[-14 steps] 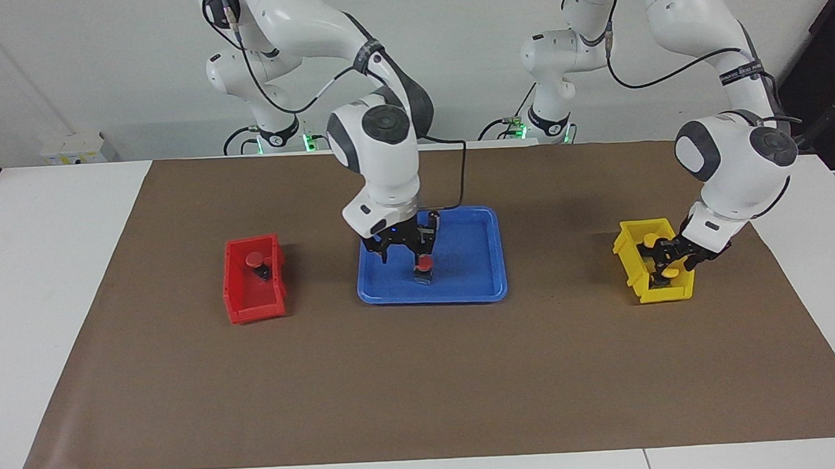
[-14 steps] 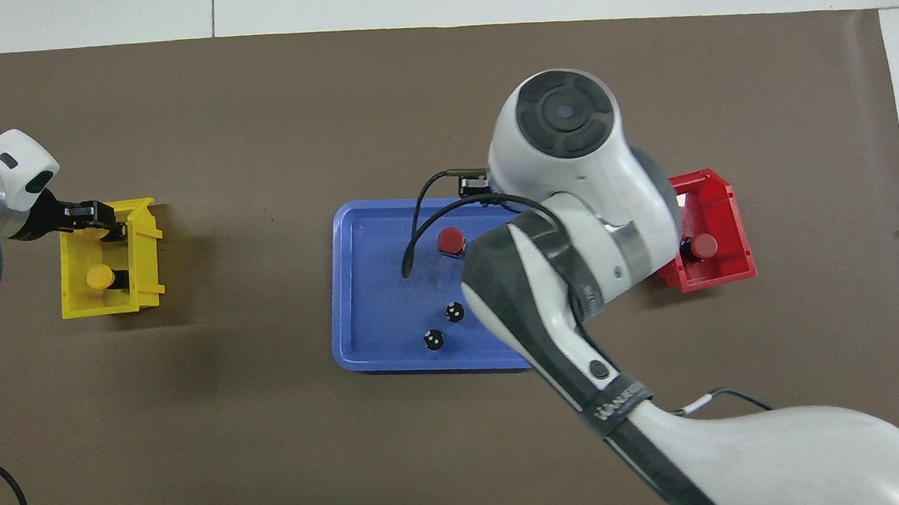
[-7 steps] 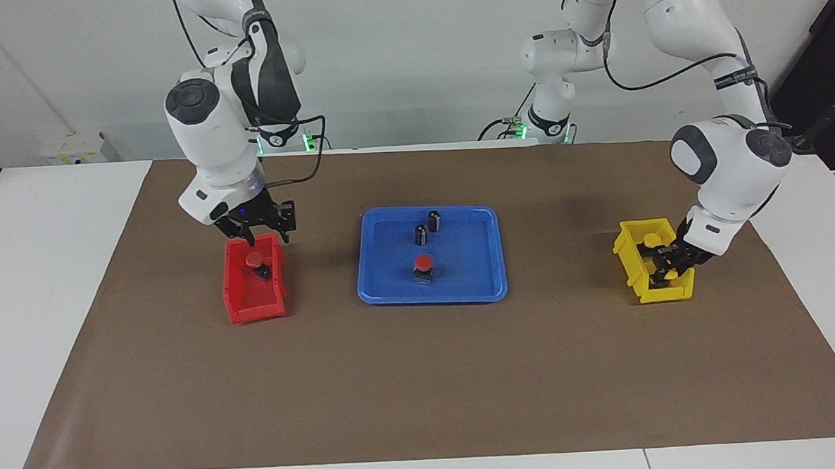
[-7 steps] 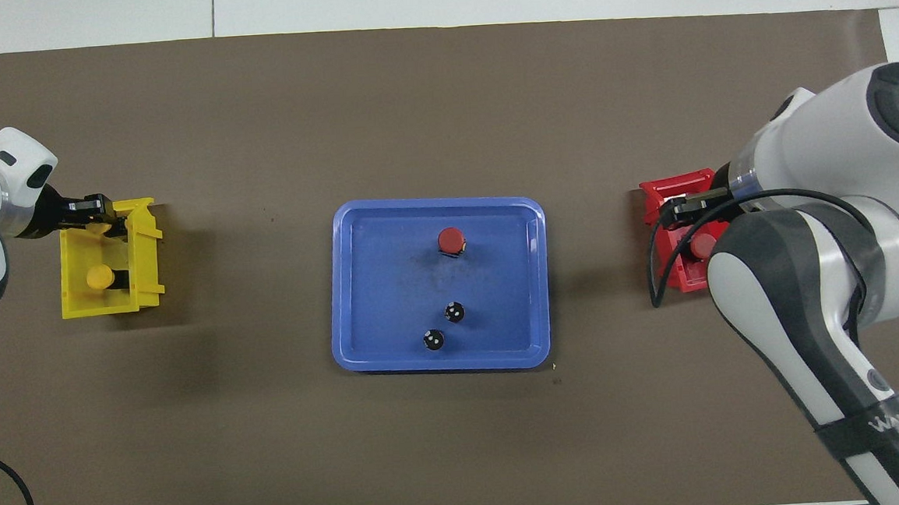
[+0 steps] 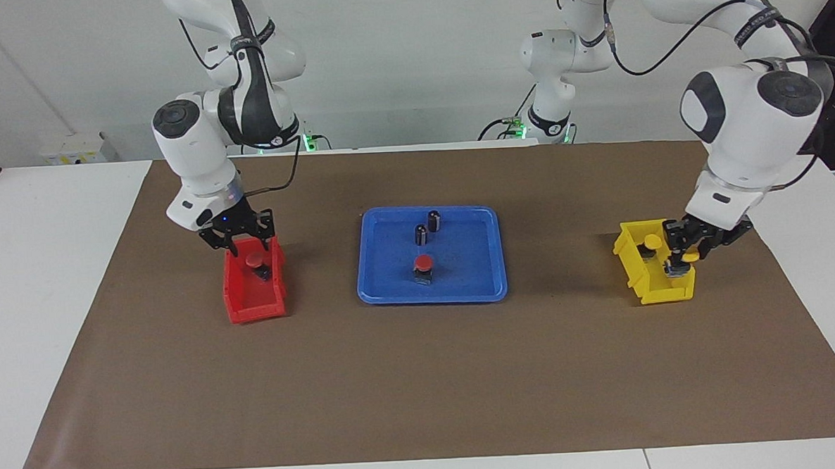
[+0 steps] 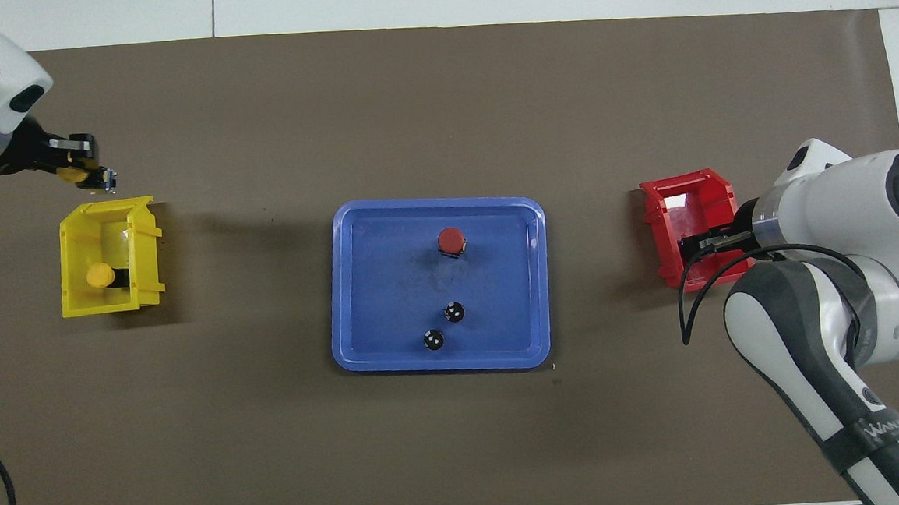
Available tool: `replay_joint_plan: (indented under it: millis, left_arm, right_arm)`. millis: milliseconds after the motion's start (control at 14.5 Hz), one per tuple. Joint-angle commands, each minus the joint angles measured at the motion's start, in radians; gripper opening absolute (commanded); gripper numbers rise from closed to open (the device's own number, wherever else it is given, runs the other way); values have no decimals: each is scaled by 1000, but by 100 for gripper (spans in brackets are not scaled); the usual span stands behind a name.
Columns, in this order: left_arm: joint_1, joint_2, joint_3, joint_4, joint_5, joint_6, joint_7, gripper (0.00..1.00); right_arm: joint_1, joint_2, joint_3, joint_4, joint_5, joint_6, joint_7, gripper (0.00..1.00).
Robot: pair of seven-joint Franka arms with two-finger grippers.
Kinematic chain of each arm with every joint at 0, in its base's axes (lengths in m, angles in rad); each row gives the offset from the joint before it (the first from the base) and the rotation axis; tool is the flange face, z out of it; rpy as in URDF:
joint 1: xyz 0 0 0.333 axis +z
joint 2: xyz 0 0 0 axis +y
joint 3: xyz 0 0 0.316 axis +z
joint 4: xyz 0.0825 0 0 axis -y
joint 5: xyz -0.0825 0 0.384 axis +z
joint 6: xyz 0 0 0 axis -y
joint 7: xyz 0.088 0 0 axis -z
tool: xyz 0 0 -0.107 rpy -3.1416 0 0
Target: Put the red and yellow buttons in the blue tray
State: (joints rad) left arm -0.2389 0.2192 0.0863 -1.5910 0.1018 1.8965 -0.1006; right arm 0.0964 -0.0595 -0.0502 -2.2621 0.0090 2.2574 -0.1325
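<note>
The blue tray [image 5: 472, 281] [image 6: 374, 288] lies mid-table and holds one red button [image 5: 424, 264] [image 6: 450, 240]. My left gripper [image 5: 679, 262] [image 6: 90, 174] is shut on a yellow button [image 5: 688, 256] [image 6: 70, 175], raised just over the yellow bin [image 5: 656, 291] [image 6: 78, 306]. A second yellow button [image 5: 652, 242] [image 6: 96, 276] sits inside that bin. My right gripper [image 5: 245, 247] [image 6: 691, 247] hangs open over the red bin [image 5: 251, 305] [image 6: 662, 216], its fingers either side of and just above a red button [image 5: 254, 261] standing in the bin. The overhead view hides that button under the gripper.
Two dark capless cylinders [image 5: 434, 220] [image 6: 454, 311] stand in the blue tray, nearer to the robots than its red button. Brown paper covers the table around the tray and the two bins.
The right gripper swung from the blue tray to the red bin and came down over its button. The left gripper closed on a yellow button and lifted it out of the yellow bin.
</note>
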Motion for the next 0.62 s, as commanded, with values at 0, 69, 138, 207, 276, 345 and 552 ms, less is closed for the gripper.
replay_joint_plan:
  millis: [0,69,138,207,276,345,552]
  left_arm:
    - [-164,11,6,8,16,-8,-259,1]
    - [-221,14,6,3,-34,9,-356,1]
    - [-274,26,6,2,-77,36,-419,1]
    - [-331,35,7,-15,-95,58,-495,1]
    - [-382,54,6,-24,-96,85,-569,1]
    - [-416,58,6,-42,-97,107,-608,1]
    - [-468,78,4,-137,-135,235,-616,1]
  right_arm:
    - [-34,-14,13,-62,11,79,-39,65]
    - [-34,-7,13,-65,12,88,-41,64]
    - [-35,-3,13,-66,12,96,-44,64]
    - [-35,-2,13,-77,14,109,-44,63]
    - [-34,-3,13,-94,14,134,-44,63]
    - [-34,-3,13,-108,14,151,-44,63]
    - [-32,12,13,-109,14,172,-44,62]
